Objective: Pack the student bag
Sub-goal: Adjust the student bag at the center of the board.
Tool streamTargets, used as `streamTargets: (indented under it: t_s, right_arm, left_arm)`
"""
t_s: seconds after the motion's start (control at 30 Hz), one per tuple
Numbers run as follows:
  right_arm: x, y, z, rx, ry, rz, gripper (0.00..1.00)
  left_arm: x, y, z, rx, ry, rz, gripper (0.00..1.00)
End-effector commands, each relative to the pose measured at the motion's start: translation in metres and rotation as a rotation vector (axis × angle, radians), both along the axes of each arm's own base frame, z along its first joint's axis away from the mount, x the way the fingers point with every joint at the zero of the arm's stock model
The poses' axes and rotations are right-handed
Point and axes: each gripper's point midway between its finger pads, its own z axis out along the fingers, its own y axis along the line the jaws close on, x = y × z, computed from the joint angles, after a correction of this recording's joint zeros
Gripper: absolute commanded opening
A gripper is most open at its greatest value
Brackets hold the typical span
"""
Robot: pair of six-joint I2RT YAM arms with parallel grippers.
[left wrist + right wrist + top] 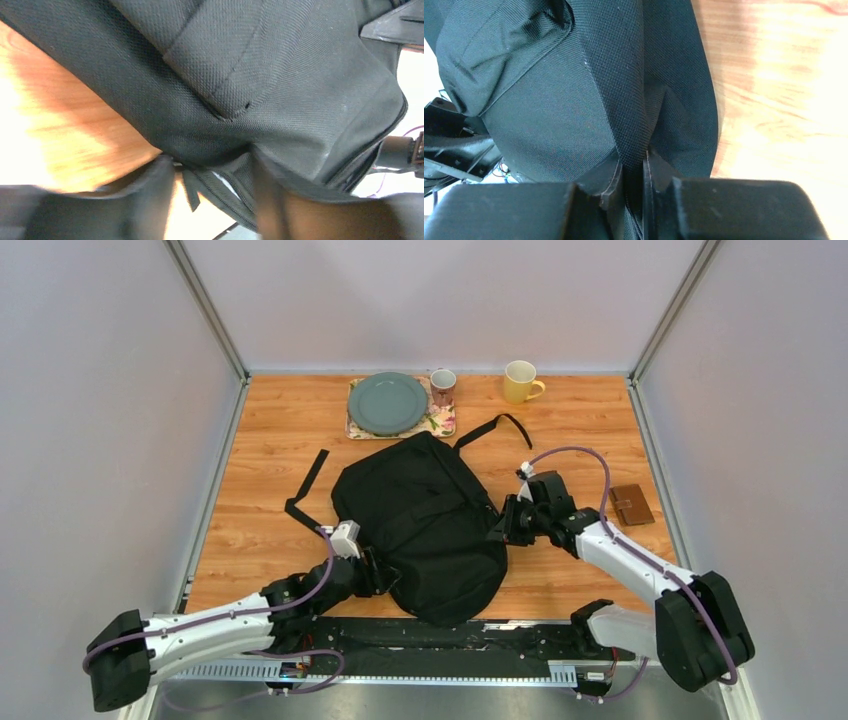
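Note:
The student bag (425,525), a large black fabric backpack, lies flat in the middle of the table with its straps trailing to the far left and far right. My left gripper (375,575) is at the bag's near left edge. In the left wrist view the bag (260,75) fills the frame, and that gripper (210,200) stands open, its jaws astride the zipper edge and a small pull tab. My right gripper (500,525) is at the bag's right edge. In the right wrist view this gripper (634,170) is shut on a fold of bag fabric (574,100) beside the zipper.
A brown wallet (632,505) lies on the table right of the right arm. At the back stand a floral tray (440,422) with a grey-green plate (388,403), a patterned cup (442,385) and a yellow mug (521,382). Walls enclose the wooden table (260,530).

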Motion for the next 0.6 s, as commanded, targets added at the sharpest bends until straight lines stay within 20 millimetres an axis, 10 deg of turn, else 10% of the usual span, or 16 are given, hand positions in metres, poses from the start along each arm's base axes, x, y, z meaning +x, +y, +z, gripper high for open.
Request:
streamTargets:
  t_s: [0.0, 0.17, 0.4, 0.57]
  right_arm:
    - [-0.015, 0.009, -0.001, 0.120, 0.052, -0.056, 0.11]
    - [-0.038, 0.029, -0.012, 0.237, 0.104, -0.085, 0.01]
    - [-0.055, 0.067, 0.000, 0.309, 0.089, -0.145, 0.02]
    - [-0.063, 0.072, 0.014, 0.310, 0.059, -0.108, 0.37]
  left_arm:
    - [0.014, -0.006, 0.013, -0.079, -0.024, 0.009, 0.44]
    - [0.038, 0.012, 0.028, 0.002, -0.064, 0.049, 0.00]
    - [0.074, 0.046, 0.049, 0.152, -0.056, 0.042, 0.00]
    - [0.090, 0.066, 0.058, 0.270, 0.007, -0.024, 0.00]
